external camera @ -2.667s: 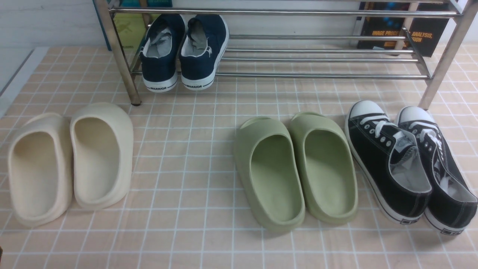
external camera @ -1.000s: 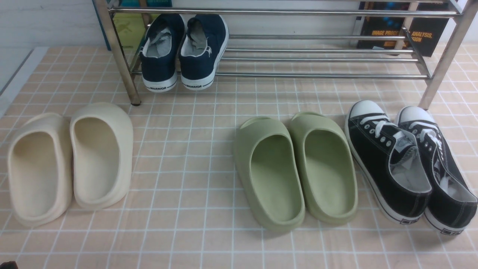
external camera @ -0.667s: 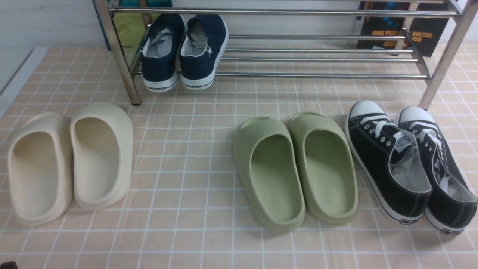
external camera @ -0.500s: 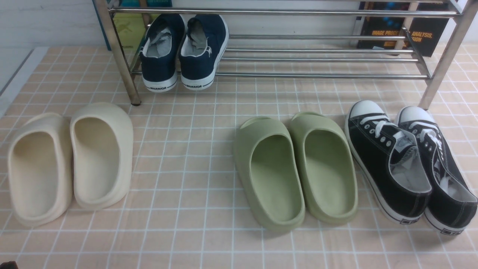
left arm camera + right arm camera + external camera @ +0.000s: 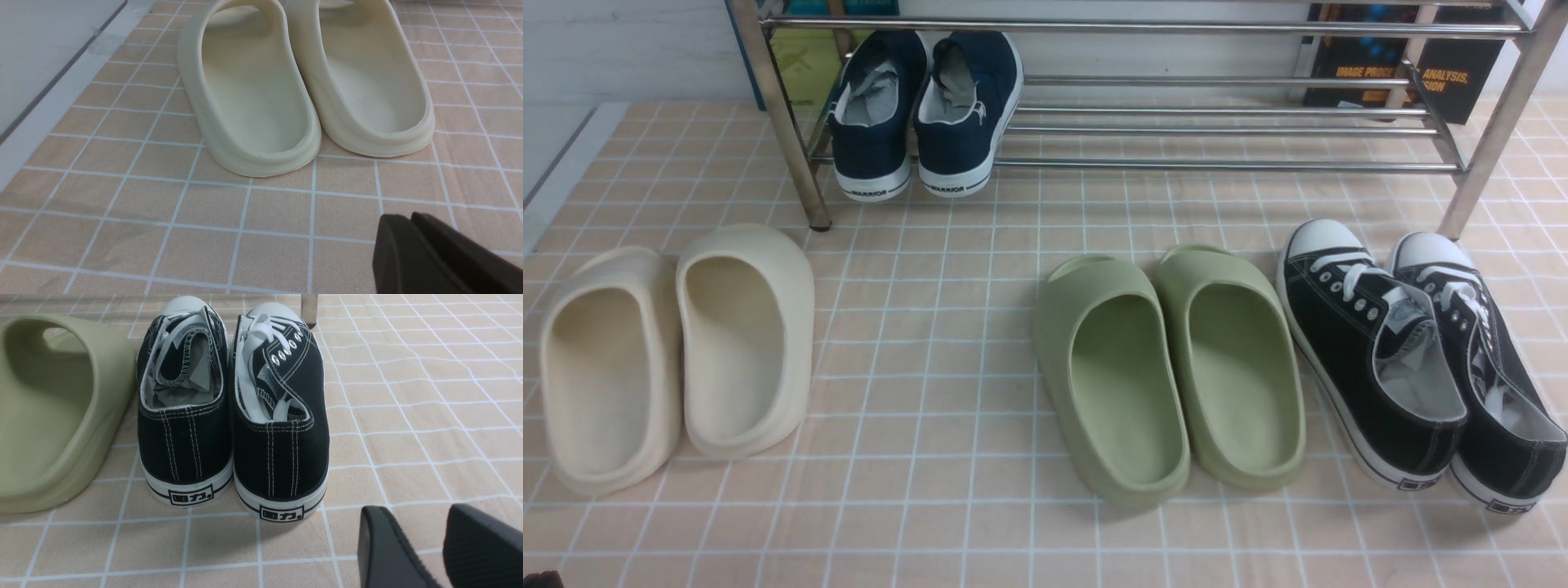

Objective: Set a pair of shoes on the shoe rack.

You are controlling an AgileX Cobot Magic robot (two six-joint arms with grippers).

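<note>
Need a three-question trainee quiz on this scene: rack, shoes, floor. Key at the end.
1. Multiple choice: which pair is on the shoe rack?
A) green slides
B) navy slip-on sneakers
C) cream slides
2. True or false: the black lace-up sneakers have white toe caps.
3. Fill in the blank: in the front view, the pair on the floor between the cream slides and the black lace-up sneakers is the ____ slides.

Key:
1. B, navy slip-on sneakers
2. True
3. green
</note>
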